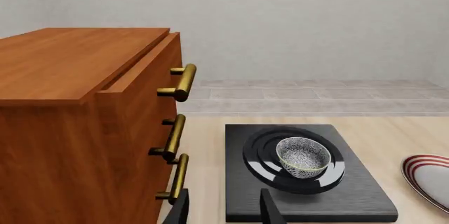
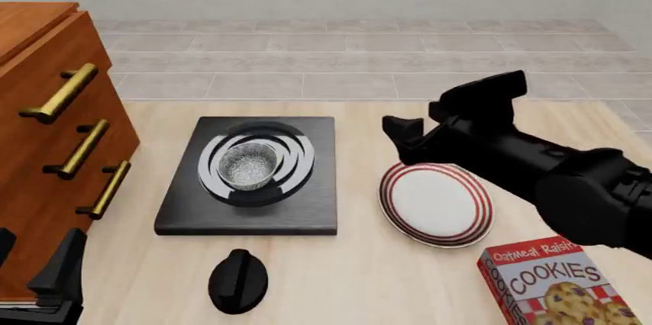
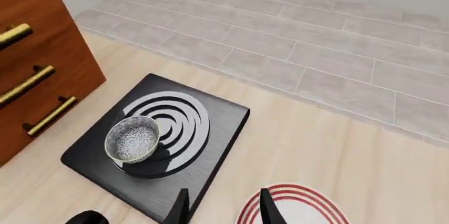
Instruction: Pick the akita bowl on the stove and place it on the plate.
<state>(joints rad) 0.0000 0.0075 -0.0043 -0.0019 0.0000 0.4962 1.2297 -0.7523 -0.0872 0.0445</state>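
Hovering above the counter (image 2: 387,279), the right fingers (image 3: 223,206) stand apart, holding nothing, over the gap between stove (image 2: 183,214) and plate (image 2: 436,204). Beyond them the akita bowl (image 2: 247,165) sits empty on the burner rings. The left fingers (image 1: 224,208), also apart, hang beside the wooden drawers (image 1: 84,145); only the front view shows the cookie box (image 2: 555,283).

Your matte black right arm (image 2: 550,172) is a thick, rounded tube that widens into a bulbous joint, with a boxy block on top. Both grippers (left gripper (image 1: 223,208), right gripper (image 3: 223,205)) end in flat, tapering black fingers.
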